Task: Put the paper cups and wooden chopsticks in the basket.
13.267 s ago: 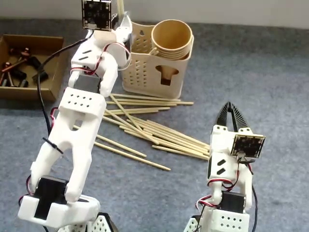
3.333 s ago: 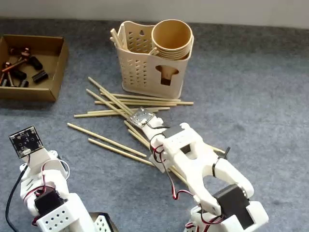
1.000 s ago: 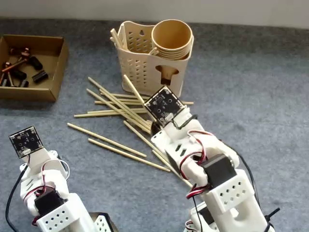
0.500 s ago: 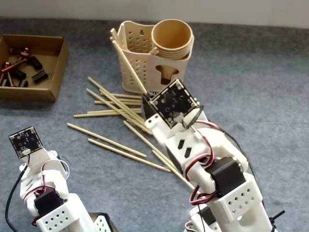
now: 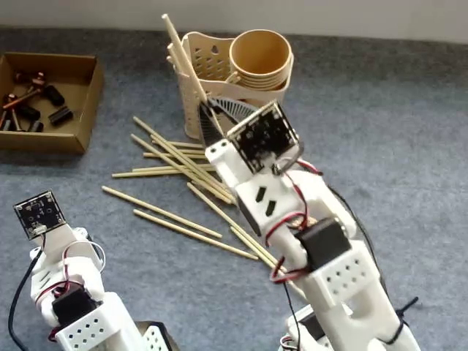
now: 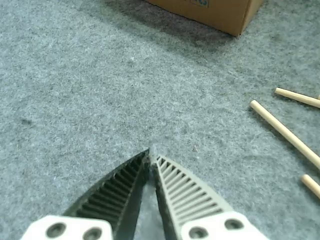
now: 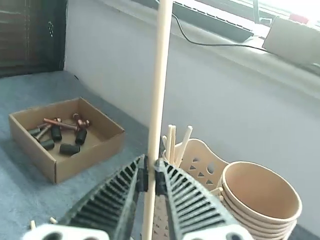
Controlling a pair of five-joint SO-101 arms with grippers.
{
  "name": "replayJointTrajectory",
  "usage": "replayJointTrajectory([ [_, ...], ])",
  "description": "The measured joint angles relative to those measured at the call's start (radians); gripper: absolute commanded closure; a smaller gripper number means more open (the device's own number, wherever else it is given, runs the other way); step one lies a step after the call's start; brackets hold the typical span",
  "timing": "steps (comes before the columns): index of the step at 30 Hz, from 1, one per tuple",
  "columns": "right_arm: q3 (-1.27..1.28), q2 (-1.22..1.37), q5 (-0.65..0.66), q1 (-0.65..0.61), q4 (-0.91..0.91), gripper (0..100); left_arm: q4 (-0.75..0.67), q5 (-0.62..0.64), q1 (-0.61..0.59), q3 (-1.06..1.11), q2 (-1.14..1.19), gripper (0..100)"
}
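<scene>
My right gripper (image 5: 211,117) (image 7: 150,171) is shut on one wooden chopstick (image 5: 183,55) (image 7: 161,75), held nearly upright just in front of the cream basket (image 5: 207,55) (image 7: 199,152). A stack of paper cups (image 5: 261,58) (image 7: 260,192) sits in the basket, with a few chopsticks (image 7: 172,137) standing in its corner. Several loose chopsticks (image 5: 175,157) (image 6: 285,132) lie on the grey carpet in front of the basket. My left gripper (image 6: 150,156) is shut and empty, low over bare carpet at the near left.
A shallow cardboard box (image 5: 47,102) (image 7: 65,135) (image 6: 215,12) with small metal parts sits at the far left. The folded left arm (image 5: 55,270) occupies the near left corner. Open carpet lies to the right of the basket.
The right arm has lifted the chopstick higher and carried it toward the basket, its upper end now above the rim. The left arm has moved down and back to the near left.
</scene>
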Motion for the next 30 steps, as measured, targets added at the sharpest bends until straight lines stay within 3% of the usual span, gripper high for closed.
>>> replayJointTrajectory([
  [4, 0.0, 0.084, -0.072, 0.0, -0.201, 99.3, 0.0, 0.0, 0.0, 0.0, 0.0, 100],
  [18, 0.0, 0.342, -0.078, 0.089, -0.684, 99.3, 0.0, 0.0, 0.0, 0.0, 0.0, 100],
  [24, 0.0, 0.454, 0.021, 0.097, -0.875, 99.3, 0.0, 0.0, 0.0, 0.0, 0.0, 100],
  [30, 0.0, 0.519, 0.037, 0.098, -1.028, 99.3, 0.0, 0.0, 0.0, 0.0, 0.0, 100],
])
